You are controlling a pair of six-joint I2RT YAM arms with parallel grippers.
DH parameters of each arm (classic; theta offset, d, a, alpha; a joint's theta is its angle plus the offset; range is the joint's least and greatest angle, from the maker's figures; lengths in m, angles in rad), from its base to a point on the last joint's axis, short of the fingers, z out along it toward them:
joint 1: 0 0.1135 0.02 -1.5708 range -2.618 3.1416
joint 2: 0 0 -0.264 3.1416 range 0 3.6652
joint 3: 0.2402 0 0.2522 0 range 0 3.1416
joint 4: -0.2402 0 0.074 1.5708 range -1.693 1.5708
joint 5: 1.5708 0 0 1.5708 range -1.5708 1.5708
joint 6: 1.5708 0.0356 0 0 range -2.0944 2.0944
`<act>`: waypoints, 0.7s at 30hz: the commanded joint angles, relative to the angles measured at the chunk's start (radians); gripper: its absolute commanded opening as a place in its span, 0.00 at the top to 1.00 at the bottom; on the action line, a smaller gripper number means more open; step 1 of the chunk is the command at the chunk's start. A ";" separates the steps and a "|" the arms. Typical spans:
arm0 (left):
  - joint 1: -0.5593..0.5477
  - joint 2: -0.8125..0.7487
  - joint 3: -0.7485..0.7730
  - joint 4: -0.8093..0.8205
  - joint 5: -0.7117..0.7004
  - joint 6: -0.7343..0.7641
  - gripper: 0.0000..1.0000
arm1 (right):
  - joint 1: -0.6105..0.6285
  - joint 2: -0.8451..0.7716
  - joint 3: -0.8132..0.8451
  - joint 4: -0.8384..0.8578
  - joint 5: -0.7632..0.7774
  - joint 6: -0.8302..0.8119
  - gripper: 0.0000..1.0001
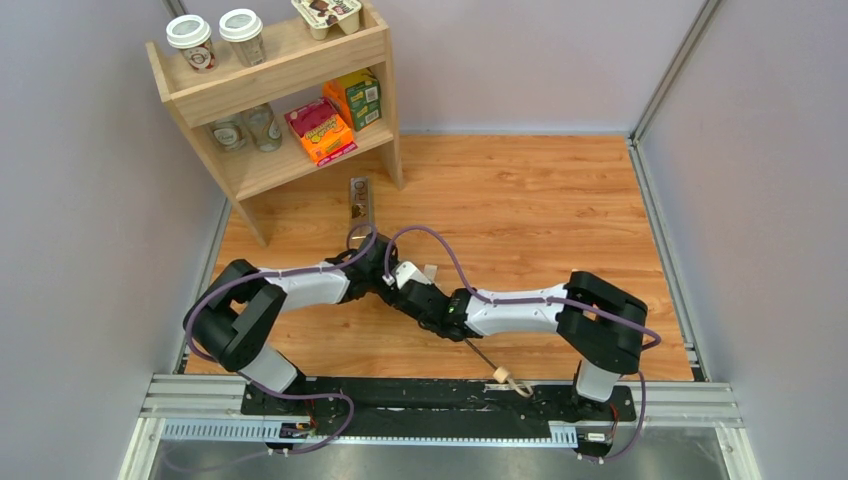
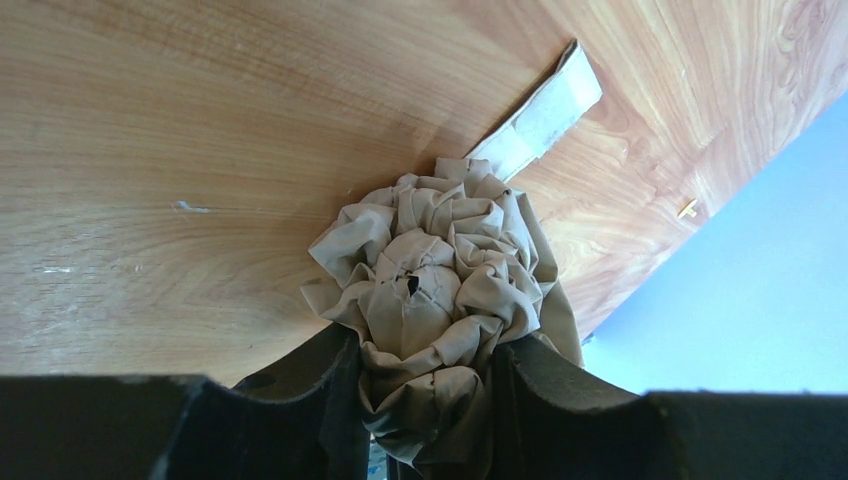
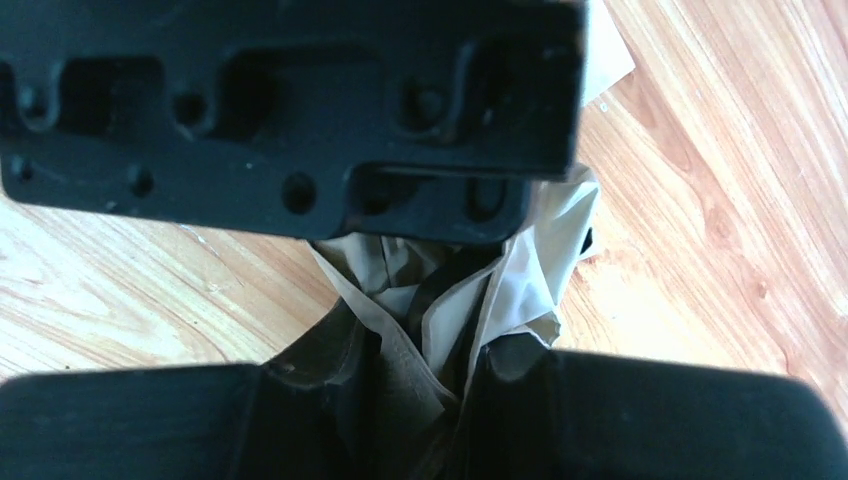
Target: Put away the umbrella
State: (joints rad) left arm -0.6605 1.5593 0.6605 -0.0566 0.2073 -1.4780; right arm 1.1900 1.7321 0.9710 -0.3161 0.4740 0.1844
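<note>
Nearest, by the base rail, of the umbrella (image 1: pixel 500 376) only a wooden knob and thin dark shaft, slanting under the right arm. Canopy mostly hidden between the wrists: bunched beige folds, pinched in the left gripper (image 2: pixel 430 400) and likewise in the right gripper (image 3: pixel 420 390). Beyond, wood-grain table (image 1: pixel 560 200), corner shelf (image 1: pixel 270 70), pale lilac walls (image 1: pixel 770 150).

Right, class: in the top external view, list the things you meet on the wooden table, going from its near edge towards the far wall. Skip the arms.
Umbrella's wooden knob → flat grey strip → wooden shelf.
</note>
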 commanded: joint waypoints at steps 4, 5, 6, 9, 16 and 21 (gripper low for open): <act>-0.002 -0.106 -0.070 -0.192 -0.161 0.195 0.31 | -0.095 -0.055 -0.084 0.141 -0.268 -0.048 1.00; -0.002 -0.122 -0.071 -0.196 -0.170 0.232 0.21 | -0.116 -0.062 -0.100 0.158 -0.357 -0.063 1.00; -0.002 -0.148 -0.068 -0.201 -0.193 0.252 0.21 | -0.136 -0.063 -0.110 0.167 -0.420 -0.071 1.00; -0.002 -0.174 -0.050 -0.262 -0.239 0.327 0.21 | -0.214 -0.065 -0.123 0.173 -0.630 -0.080 1.00; -0.002 -0.121 -0.056 -0.200 -0.151 0.299 0.20 | -0.322 -0.043 -0.104 0.201 -0.896 -0.033 1.00; -0.007 -0.047 -0.050 -0.201 -0.092 0.155 0.20 | -0.349 -0.002 -0.069 0.209 -0.968 0.033 1.00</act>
State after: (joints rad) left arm -0.6582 1.4311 0.6327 -0.1581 0.0753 -1.2499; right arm 0.8631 1.6863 0.8726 -0.1005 -0.3740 0.1452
